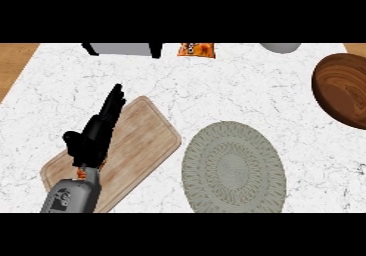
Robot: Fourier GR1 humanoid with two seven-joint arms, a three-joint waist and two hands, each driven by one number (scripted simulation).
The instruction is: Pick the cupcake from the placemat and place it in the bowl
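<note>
Your left hand [94, 137] shows near the counter's left edge, coming up from the near edge on its grey forearm [71, 195]. It is open: the black fingers [112, 107] are stretched out straight and close together, pointing toward the far edge, with the thumb standing off to the left, and nothing is held. The hand lies over the left side of a light wooden rectangular cutting board with rounded corners [145, 137], which sits askew on the white marbled counter [238, 85]; you cannot tell whether the hand touches the board. You cannot tell where the cupcake is: it shows nowhere in this view, neither by the hand nor elsewhere. The round grey woven placemat [230, 167] lies to the right of the board, just beside its right corner and apart from the hand, reaching down to the near edge of the view. The dark brown wooden bowl [348, 92] sits at the counter's right edge, well apart from the hand and beyond the placemat, partly cut off by the view. Along the far edge stand a grey and black object [123, 48], an orange packet [196, 49] and a round grey object [280, 47], all cut off.
</note>
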